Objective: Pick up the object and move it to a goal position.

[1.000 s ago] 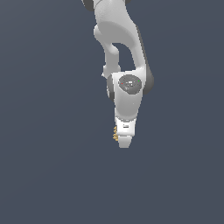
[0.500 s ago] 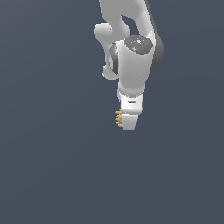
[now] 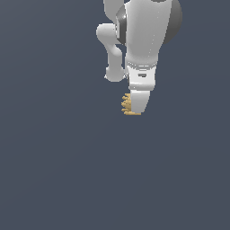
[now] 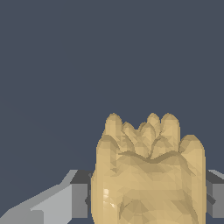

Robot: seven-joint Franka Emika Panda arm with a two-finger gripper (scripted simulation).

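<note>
The object point(image 3: 126, 104) is a small tan-yellow lumpy thing with ridged layers. In the exterior view it pokes out on the left side of my white gripper point(image 3: 134, 108), mostly hidden behind it. In the wrist view the object point(image 4: 148, 175) fills the space between my two grey fingers point(image 4: 72, 199), which press against its sides. The gripper is shut on the object and holds it in the air, near the upper middle of the exterior view. The arm reaches down from the top edge.
A plain dark blue-grey background surrounds the arm in both views. No other objects, containers or edges show. No goal marker shows.
The arm has risen and swung toward the camera and the exterior view's right, carrying the object up with it. The gripper stays shut on the object.
</note>
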